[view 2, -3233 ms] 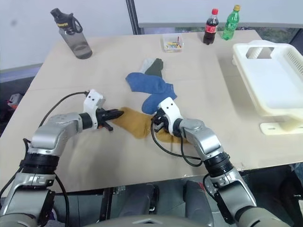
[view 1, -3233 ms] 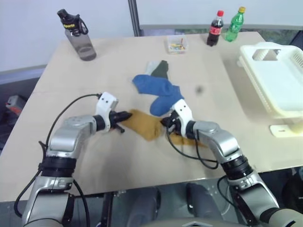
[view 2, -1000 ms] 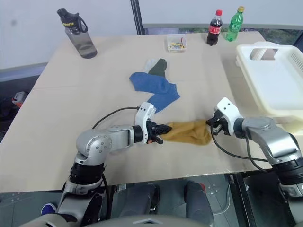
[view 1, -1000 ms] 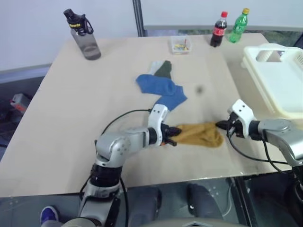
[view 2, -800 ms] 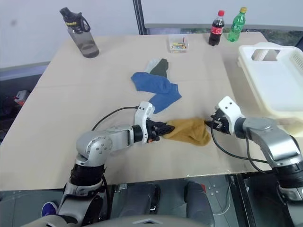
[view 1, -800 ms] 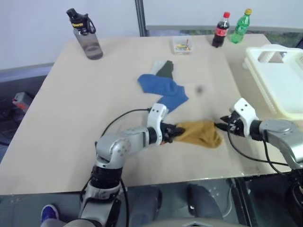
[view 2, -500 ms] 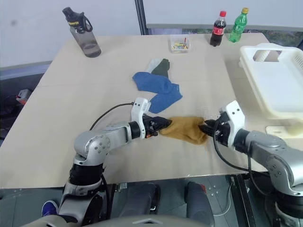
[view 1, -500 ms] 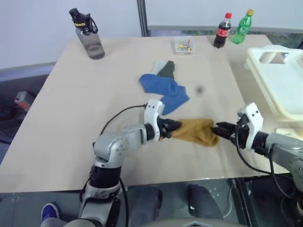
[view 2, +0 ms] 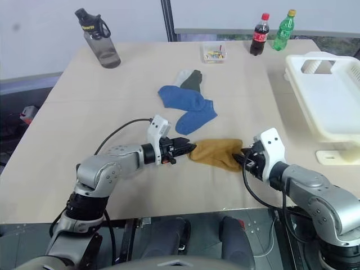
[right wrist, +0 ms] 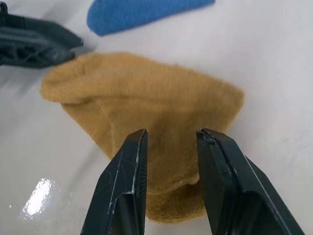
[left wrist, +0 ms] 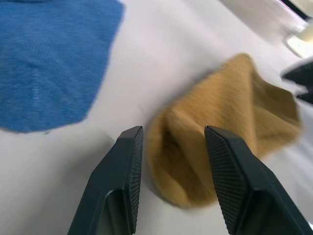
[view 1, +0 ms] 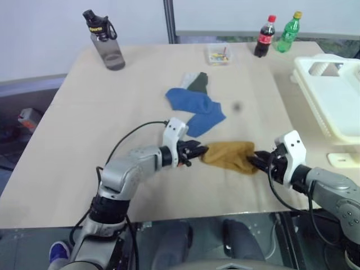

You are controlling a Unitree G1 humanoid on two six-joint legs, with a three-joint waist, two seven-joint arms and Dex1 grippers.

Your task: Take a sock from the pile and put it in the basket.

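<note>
Both claws stand open on the worktop, the left claw and right claw at opposite ends of the mustard sock lying crumpled between them. Beyond the left claw lies the pile; the basket sits beyond the right claw.

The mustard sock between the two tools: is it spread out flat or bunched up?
Bunched. The mustard sock lies crumpled on the table, with folds and a raised ridge in the left wrist view.

Matt knitted mustard sock lies on a smooth, slightly glossy table.
</note>
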